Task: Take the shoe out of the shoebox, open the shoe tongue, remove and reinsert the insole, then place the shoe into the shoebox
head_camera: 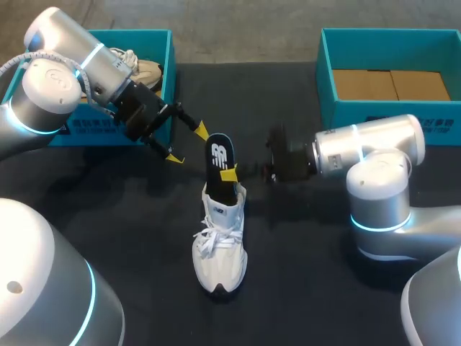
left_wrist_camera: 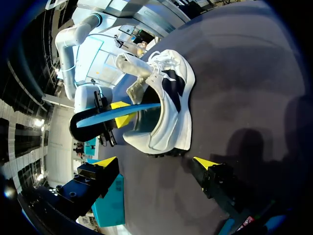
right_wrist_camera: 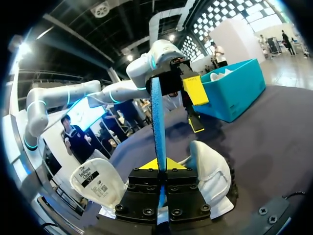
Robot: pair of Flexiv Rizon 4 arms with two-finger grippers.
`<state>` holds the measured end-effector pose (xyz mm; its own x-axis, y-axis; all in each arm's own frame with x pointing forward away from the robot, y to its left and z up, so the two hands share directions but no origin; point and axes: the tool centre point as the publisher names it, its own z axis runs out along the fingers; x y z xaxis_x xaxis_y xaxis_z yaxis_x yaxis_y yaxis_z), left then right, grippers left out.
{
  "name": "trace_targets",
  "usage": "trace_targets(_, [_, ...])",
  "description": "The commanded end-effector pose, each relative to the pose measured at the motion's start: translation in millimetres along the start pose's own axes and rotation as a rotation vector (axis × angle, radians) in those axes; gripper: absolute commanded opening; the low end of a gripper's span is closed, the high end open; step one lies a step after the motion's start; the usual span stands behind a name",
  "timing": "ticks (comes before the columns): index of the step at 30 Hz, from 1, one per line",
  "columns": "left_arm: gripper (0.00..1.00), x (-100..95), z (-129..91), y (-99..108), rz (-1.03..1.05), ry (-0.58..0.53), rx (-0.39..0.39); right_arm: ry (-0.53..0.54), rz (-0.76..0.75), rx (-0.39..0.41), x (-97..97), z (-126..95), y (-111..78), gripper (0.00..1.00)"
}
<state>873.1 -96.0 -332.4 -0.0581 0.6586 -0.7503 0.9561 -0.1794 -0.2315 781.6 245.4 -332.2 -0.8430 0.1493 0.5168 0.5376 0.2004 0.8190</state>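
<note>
Grips insole (head_camera: 219, 157) edge-on in right end effector (head_camera: 229, 174), long axis upright at heel opening of shoe (head_camera: 220, 249) lying on surface (head_camera: 144, 216) (toe pointing robotward); holds left end effector (head_camera: 188, 144) agape just beside.

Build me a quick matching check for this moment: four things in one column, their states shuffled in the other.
Things:
1. insole
2. left gripper
3. white shoe
4. right shoebox

States:
A. holds brown cardboard
B. sits on the table, laces up
C. open, holding nothing
D. pinched in the right gripper

Pairs: 1-D, 2-C, 3-B, 4-A.
</note>
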Motion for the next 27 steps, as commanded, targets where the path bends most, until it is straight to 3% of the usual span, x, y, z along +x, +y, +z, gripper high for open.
trace_targets(1, [1.0, -0.5, 0, 0, 0.0, 0.003, 0.0, -0.003, 0.007, -0.008, 1.3, 5, -8.9, 0.0])
trace_targets(16, [1.0, -0.5, 0, 0, 0.0, 0.003, 0.0, 0.002, 0.052, -0.018, 7.3, 11, -33.8, 0.0])
trace_targets(24, [1.0, -0.5, 0, 0, 0.0, 0.003, 0.0, 0.004, 0.058, -0.02, 7.8, 12, -35.9, 0.0])
trace_targets(26, [1.0, -0.5, 0, 0, 0.0, 0.003, 0.0, 0.005, 0.055, -0.022, 8.0, 12, -33.9, 0.16])
trace_targets(27, [1.0, -0.5, 0, 0, 0.0, 0.003, 0.0, 0.005, 0.055, -0.022, 8.0, 12, -33.9, 0.16])
